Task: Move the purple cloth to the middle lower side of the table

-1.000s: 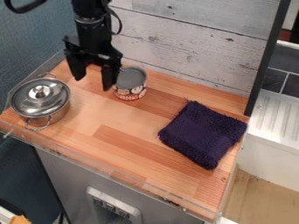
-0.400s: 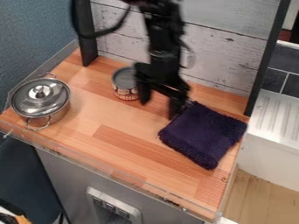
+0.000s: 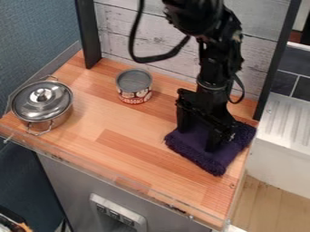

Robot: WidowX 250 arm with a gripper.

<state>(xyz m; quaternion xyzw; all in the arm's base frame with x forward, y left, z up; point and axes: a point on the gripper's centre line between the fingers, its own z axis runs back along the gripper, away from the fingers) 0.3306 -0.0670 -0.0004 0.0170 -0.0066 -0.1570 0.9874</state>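
The transfer is judged to be at the grasping stage, with the placement wholly left to be done. The purple cloth [image 3: 195, 153] is found on the right part of the wooden table [image 3: 124, 124], laid flat in a thick, roughly square fold, while the middle of the near side is where it is wanted. The fingers [image 3: 214, 139] are held above the cloth, pointed down and parted from each other, with nothing seen to be gripped between them; whether the fabric is touched by their tips cannot be told. The black arm [image 3: 214, 68] is seen above, over the far right of the table. What remains, it is judged, is for a fold of the cloth to be pinched, for the cloth to be raised or dragged toward the near left, and for it to be let go by the middle of the near edge. Should only the top layer be caught, the fold might be opened out on the way. The lidded pot [image 3: 42, 102] at the left and the can [image 3: 133, 85] at the far side stand well apart from that route.
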